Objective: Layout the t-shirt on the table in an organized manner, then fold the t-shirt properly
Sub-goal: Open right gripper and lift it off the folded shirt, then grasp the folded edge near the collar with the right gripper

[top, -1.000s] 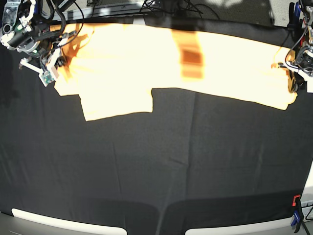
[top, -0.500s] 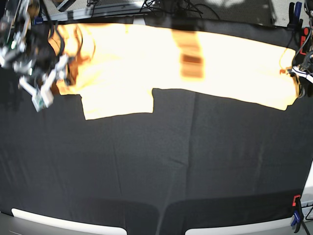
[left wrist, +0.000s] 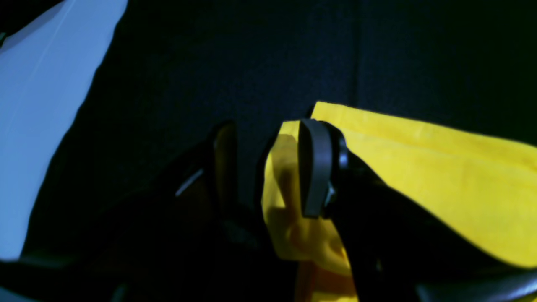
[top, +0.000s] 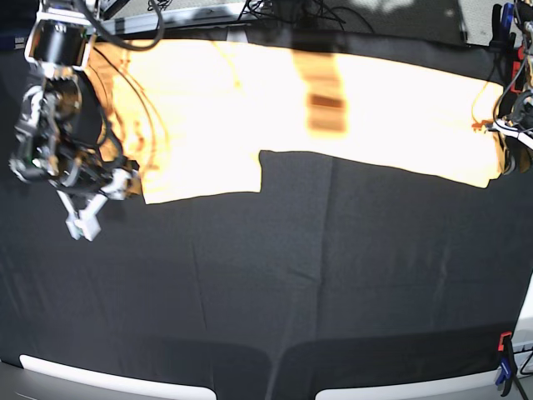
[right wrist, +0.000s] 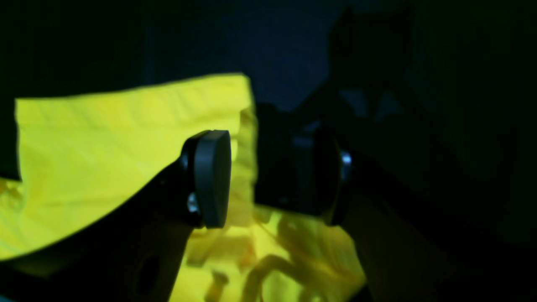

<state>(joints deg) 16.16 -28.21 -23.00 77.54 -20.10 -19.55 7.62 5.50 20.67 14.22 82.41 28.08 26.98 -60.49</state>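
The pale yellow-orange t-shirt (top: 375,108) lies stretched along the far side of the black table (top: 291,292), with one sleeve (top: 200,175) pointing towards me. My right gripper (top: 125,179) is at the shirt's left end. In the right wrist view it (right wrist: 243,176) is part open above a bunched fold of the t-shirt (right wrist: 105,147). My left gripper (top: 510,154) is at the shirt's right hem corner. In the left wrist view it (left wrist: 268,167) stands open, with a raised edge of the t-shirt (left wrist: 419,176) against one finger (left wrist: 314,167).
A shadow band (top: 321,92) crosses the middle of the shirt. A red clamp (top: 504,342) sits at the near right corner. The white rim (top: 100,379) runs along the near edge. Cables and frame parts line the far edge (top: 275,12). A pale surface (left wrist: 37,105) lies beyond the table's edge.
My right arm has swung from the far left corner towards me, leaving the shirt's left end where it was. My left gripper has slid a little towards me along the right hem.
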